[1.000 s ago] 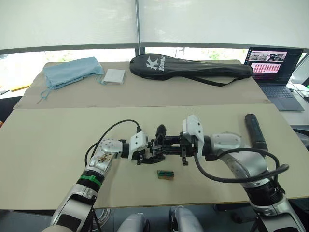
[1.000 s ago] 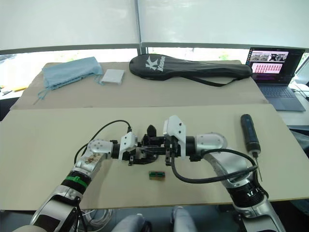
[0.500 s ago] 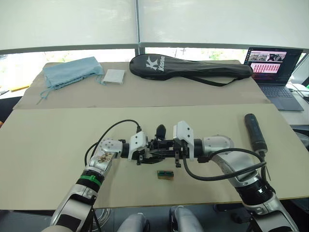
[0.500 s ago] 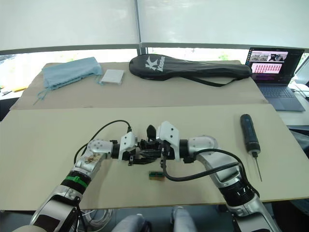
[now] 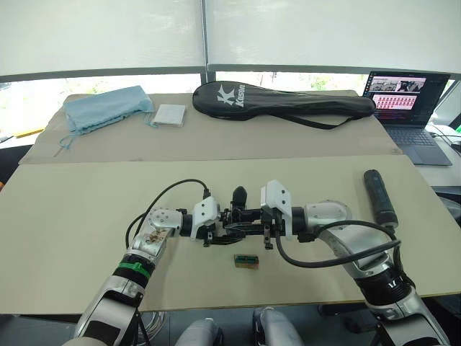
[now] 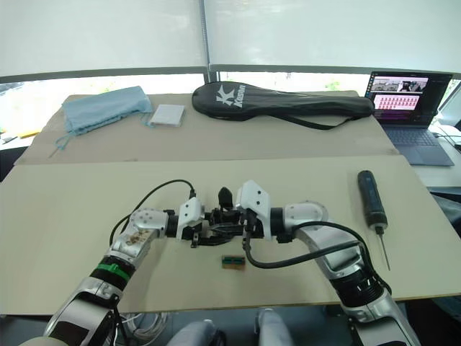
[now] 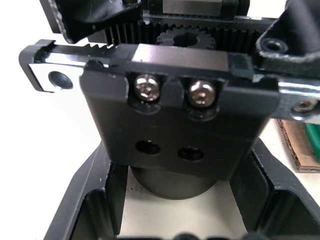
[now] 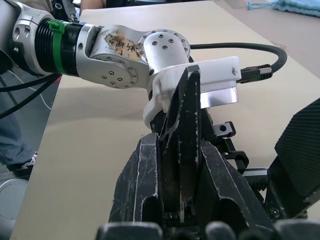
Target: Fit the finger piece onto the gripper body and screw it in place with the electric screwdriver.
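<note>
Currently I have the left gripper (image 5: 216, 229) clamped on the gripper body (image 5: 238, 220), which sits above the table (image 5: 86, 209) between both arms. My right gripper (image 5: 252, 225) holds the finger piece (image 8: 181, 145) pinched between its closed jaws, pressed up against the gripper body. I see the electric screwdriver (image 6: 370, 199) lying on the table well off to the right, and a small green-brown box (image 5: 246, 260) just in front of the assembly.

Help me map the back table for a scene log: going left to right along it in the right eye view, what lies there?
Light blue cloth bag → small white packet → black racket bag → open laptop.
</note>
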`<action>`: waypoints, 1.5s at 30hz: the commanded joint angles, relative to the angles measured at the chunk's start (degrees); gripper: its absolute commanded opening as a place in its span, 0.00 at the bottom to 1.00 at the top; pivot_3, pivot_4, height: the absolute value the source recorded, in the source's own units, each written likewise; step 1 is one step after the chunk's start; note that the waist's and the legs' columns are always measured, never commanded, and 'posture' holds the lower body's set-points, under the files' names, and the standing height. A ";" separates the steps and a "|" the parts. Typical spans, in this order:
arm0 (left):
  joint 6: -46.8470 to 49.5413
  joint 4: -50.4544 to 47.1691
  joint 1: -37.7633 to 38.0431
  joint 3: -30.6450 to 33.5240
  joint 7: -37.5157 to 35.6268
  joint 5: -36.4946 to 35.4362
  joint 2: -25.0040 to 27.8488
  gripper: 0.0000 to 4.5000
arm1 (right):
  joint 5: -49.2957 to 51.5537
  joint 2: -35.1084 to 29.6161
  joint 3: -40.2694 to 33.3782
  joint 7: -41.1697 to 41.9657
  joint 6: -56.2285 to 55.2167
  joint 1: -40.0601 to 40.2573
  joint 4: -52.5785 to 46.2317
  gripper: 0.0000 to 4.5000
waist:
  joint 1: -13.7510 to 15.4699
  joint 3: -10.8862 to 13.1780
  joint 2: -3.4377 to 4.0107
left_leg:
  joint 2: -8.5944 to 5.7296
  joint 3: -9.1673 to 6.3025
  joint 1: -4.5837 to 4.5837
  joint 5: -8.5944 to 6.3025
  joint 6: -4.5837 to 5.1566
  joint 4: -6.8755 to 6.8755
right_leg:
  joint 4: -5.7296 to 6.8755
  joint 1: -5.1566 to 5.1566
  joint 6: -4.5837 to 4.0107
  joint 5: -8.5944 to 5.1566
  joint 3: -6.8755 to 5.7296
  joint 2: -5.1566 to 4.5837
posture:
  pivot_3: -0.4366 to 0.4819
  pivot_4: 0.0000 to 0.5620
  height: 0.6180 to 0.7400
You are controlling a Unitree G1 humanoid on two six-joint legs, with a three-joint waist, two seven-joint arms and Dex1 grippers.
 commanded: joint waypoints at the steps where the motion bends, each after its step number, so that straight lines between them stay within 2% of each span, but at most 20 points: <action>1: 0.69 -0.03 1.18 -0.55 -0.30 0.82 1.12 0.51 | -0.93 -0.73 0.43 -0.36 1.68 0.04 -0.33 0.10 | 0.00 0.00 0.00 | 0.00 0.00 0.00 0.00 0.00 0.00 | 0.00 0.00 0.00 0.00 0.00 0.00 | 0.48 0.27 1.00; 9: 0.76 0.00 1.20 -0.66 -0.43 0.80 1.05 0.51 | -1.87 -0.26 0.85 -0.84 1.05 0.69 3.01 0.10 | -0.05 -0.06 0.00 | 0.00 0.00 0.05 0.00 0.00 -0.01 | 0.00 0.04 0.00 0.00 0.00 0.00 | 0.48 0.27 1.00; 16: 0.99 -0.02 1.23 -0.77 -0.50 0.93 1.07 0.51 | -1.72 0.32 0.40 -2.12 3.20 -0.25 4.65 0.10 | -0.15 -0.07 -0.01 | 0.00 0.01 0.65 -0.01 0.01 -0.28 | -0.09 0.47 0.00 -0.01 0.05 0.00 | 0.48 0.27 1.00; 28: 1.16 -0.14 1.68 -0.91 -0.28 0.91 0.92 0.51 | 0.94 0.23 -0.78 1.23 3.15 -2.37 3.13 0.10 | -0.20 -0.07 -0.01 | 0.00 0.03 0.72 -0.01 0.00 -0.34 | -0.08 0.50 0.00 -0.01 0.09 0.00 | 0.48 0.27 1.00; 30: 1.22 -0.02 1.63 -0.90 -0.21 0.95 0.94 0.51 | 2.41 0.69 -1.67 2.90 0.88 -2.84 1.61 0.33 | -0.19 -0.07 -0.02 | 0.00 0.03 0.72 -0.01 0.01 -0.34 | -0.08 0.49 0.00 -0.01 0.09 0.00 | 0.48 0.27 1.00; 31: 1.25 0.01 1.62 -0.87 -0.18 0.95 0.97 0.51 | 2.57 1.01 -2.16 3.17 -0.46 -3.10 1.11 0.37 | -0.18 -0.07 -0.02 | 0.00 0.03 0.71 -0.01 0.01 -0.35 | -0.09 0.48 0.00 -0.01 0.08 0.00 | 0.48 0.27 1.00; 32: 1.29 0.03 1.63 -0.84 -0.12 0.96 0.99 0.51 | 3.48 1.24 -2.71 3.89 -0.77 -3.30 0.49 0.47 | -0.19 -0.07 -0.02 | 0.00 0.03 0.67 -0.01 0.01 -0.35 | -0.10 0.45 0.00 -0.01 0.08 0.00 | 0.48 0.27 1.00; 39: 1.43 0.20 1.78 -0.71 0.24 1.03 1.00 0.51 | 5.56 1.40 -5.44 4.91 -2.67 -3.36 -2.00 1.00 | -0.17 -0.07 -0.02 | 0.00 0.02 0.67 -0.01 0.00 -0.37 | -0.11 0.45 0.00 -0.01 0.07 0.00 | 0.48 0.27 1.00; 44: 2.32 0.09 2.21 -0.11 1.63 0.60 0.51 0.51 | 9.42 1.35 -8.72 5.95 -3.30 -2.48 -4.55 1.00 | -0.13 -0.07 -0.02 | 0.00 0.02 0.68 -0.01 0.01 -0.38 | -0.11 0.46 0.00 -0.01 0.07 0.00 | 0.48 0.27 1.00; 45: 2.18 0.02 2.28 -0.03 2.09 0.67 0.48 0.74 | 10.15 1.39 -9.29 6.14 -3.41 -2.38 -5.08 1.00 | -0.12 -0.07 -0.02 | 0.00 0.02 0.68 -0.01 0.01 -0.38 | -0.12 0.46 0.00 -0.01 0.07 0.00 | 0.48 0.27 1.00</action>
